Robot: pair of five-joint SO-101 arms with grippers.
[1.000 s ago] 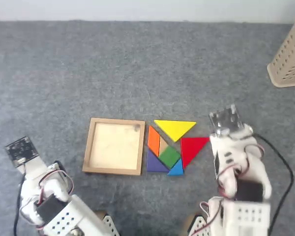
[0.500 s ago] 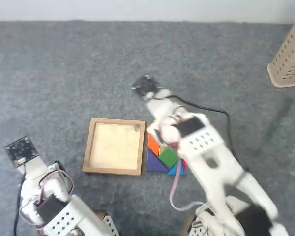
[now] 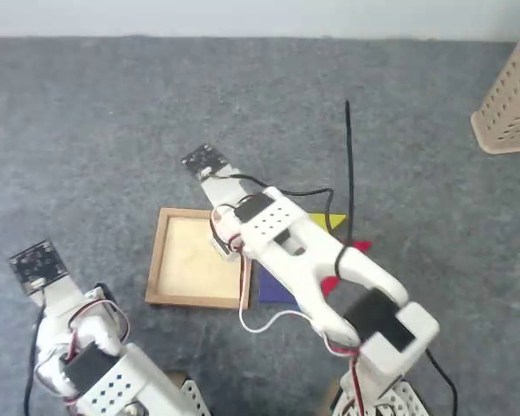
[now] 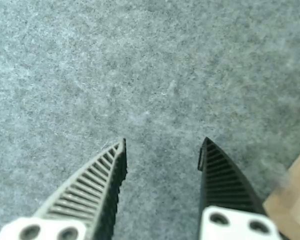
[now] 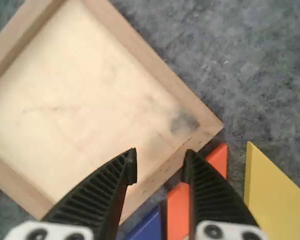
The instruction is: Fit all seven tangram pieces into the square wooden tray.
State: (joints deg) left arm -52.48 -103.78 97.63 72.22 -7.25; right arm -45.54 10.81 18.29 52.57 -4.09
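None of the tangram pieces point(image 3: 329, 224) is in the wooden tray point(image 3: 153, 257); they cluster at its 3 o'clock. The first pick looks to be in hand. The right gripper point(image 5: 160, 160), narrowly parted and empty, hangs over the tray's rim beside the orange piece point(image 5: 217, 156). Next it likely needs a shift onto that piece. The left gripper point(image 4: 164, 150) gapes wide over grey carpet point(image 3: 113, 130). A basket point(image 3: 511, 95) sits at 2 o'clock.

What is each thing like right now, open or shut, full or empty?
wooden tray: empty, lying flat on the carpet.
yellow triangle: flat on the carpet, outside the tray.
orange piece: flat, outside the tray, right beside its rim.
left gripper: open, holding nothing.
right gripper: open, holding nothing, above the tray's corner.
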